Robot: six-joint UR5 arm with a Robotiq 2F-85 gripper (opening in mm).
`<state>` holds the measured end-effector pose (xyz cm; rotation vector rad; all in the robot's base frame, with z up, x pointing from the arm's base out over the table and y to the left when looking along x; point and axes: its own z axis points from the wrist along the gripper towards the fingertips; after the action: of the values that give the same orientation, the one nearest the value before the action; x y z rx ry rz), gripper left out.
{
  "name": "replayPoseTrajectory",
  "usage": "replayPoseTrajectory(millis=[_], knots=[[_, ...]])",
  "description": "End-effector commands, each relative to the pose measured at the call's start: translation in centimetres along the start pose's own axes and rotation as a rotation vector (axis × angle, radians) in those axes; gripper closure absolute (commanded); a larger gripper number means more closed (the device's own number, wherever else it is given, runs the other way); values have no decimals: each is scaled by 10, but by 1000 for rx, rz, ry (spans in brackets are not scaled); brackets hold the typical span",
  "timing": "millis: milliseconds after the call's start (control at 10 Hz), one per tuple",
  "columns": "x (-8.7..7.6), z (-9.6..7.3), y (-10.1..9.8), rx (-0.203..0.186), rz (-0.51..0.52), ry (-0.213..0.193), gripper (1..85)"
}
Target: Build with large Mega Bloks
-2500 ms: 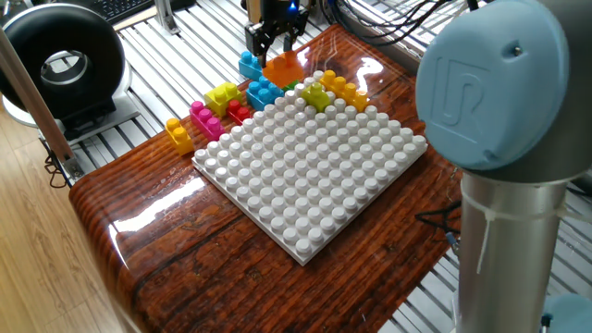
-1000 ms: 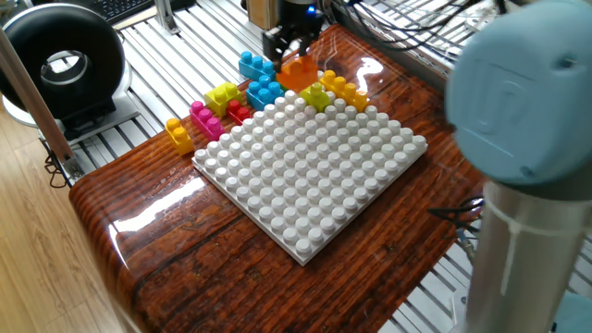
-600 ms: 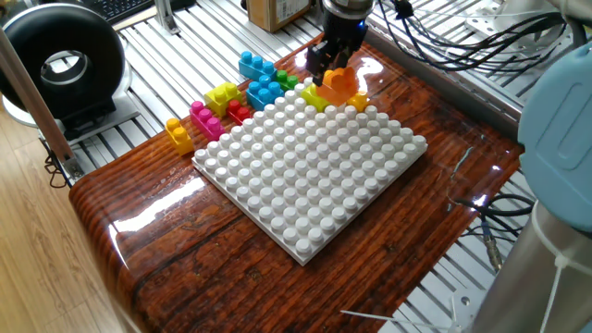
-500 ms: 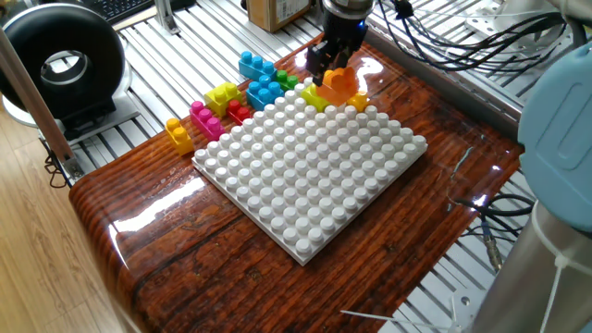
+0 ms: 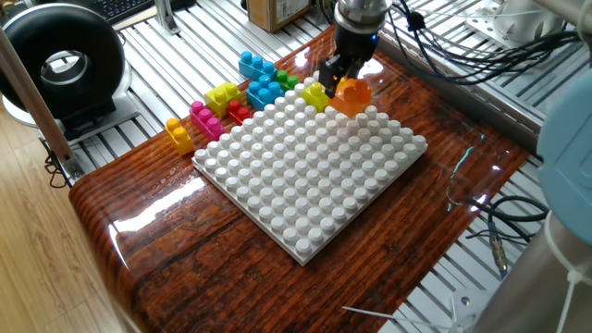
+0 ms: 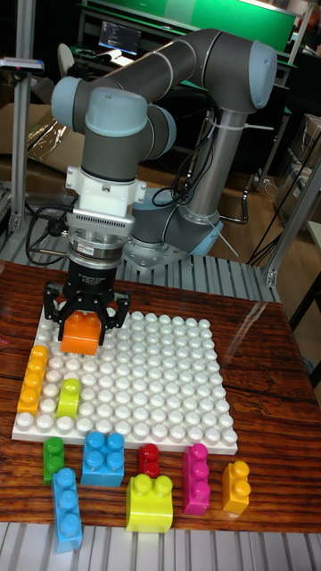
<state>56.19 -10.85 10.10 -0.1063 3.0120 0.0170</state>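
My gripper [image 6: 84, 323] is shut on an orange brick [image 6: 82, 334], holding it at the far left corner of the white baseplate [image 6: 169, 384]. The brick does not touch the studs. A long yellow-orange brick [image 6: 33, 379] and a lime brick [image 6: 68, 397] sit on the plate just in front of it. In the fixed view the gripper [image 5: 342, 81] with the orange brick [image 5: 352, 95] stands beside the lime brick [image 5: 315, 95]. Loose bricks lie off the plate: blue [image 6: 103, 458], yellow [image 6: 149, 502], magenta [image 6: 196, 479].
More loose bricks lie along the plate's edge: green [image 6: 53, 459], a second blue [image 6: 66, 508], red [image 6: 149, 459], yellow-orange [image 6: 236, 486]. A black round device [image 5: 60, 65] stands off the table's left. Cables [image 5: 490, 231] trail at the right edge.
The gripper has carried the orange brick from behind the loose pile rightward to above the baseplate's far corner, staying shut on it. The arm's body swung toward the right edge of the view.
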Motion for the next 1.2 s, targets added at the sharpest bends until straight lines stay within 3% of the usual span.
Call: replayPoseTrajectory(millis=[0,100,800,1100], knots=[[0,11,1,2,-6,-30,847],[1,14,0,11,-15,-32,847],[-2,12,8,-18,-54,-51,847],[-7,20,10,-22,-53,-75,847]])
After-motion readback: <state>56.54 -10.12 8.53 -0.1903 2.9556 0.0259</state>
